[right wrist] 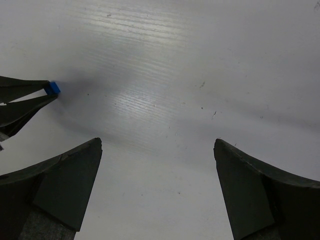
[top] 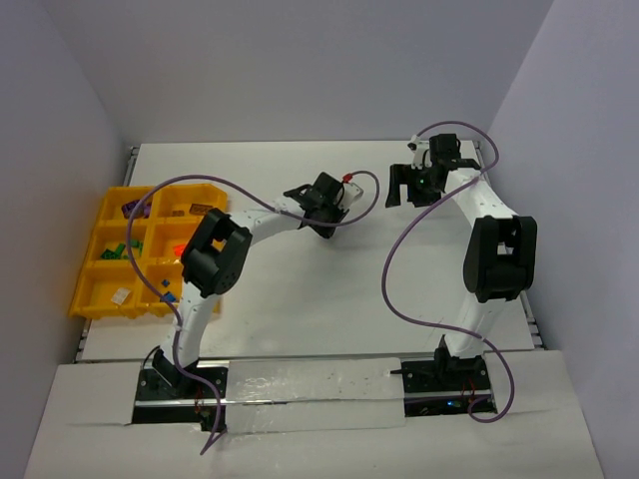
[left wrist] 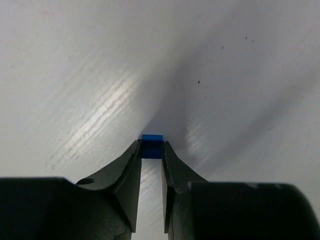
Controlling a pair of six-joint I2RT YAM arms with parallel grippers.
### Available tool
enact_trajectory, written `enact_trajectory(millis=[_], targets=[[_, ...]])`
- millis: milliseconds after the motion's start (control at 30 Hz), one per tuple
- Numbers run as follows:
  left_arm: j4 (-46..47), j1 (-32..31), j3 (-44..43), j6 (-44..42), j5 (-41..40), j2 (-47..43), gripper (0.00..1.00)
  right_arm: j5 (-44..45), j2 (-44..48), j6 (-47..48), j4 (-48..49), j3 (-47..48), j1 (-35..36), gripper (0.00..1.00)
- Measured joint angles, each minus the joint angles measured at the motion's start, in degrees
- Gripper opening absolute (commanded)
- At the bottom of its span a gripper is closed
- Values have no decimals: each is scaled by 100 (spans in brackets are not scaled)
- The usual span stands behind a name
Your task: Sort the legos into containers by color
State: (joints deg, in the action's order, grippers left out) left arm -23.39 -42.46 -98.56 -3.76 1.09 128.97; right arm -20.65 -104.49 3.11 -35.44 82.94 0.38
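While left fingers [left wrist: 131, 172] clamp a blue lego [left wrist: 151, 144], right fingers [right wrist: 65, 185] stand apart nearby.

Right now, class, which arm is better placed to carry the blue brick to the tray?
Left: the left gripper pinches the blue brick, and the tray lies on its side. The right gripper is open, empty.

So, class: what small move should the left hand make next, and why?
Probably lift straight up a little: the left hand pinches both sides of the blue brick, which sits on the table, far from the tray.
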Motion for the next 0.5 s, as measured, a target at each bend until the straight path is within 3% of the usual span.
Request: enact_trajectory(millis=[200, 333, 500], targets=[[-263, 244, 572, -14, 420, -541, 8, -162, 0, -10, 9, 0, 0, 100], [-551, 752, 1275, -76, 990, -1703, 6, -352, 13, -26, 15, -4, 0, 100], [-822, 1982, 1871, -411, 2068, -3656, 5, -548, 107, -22, 45, -102, 2, 100]])
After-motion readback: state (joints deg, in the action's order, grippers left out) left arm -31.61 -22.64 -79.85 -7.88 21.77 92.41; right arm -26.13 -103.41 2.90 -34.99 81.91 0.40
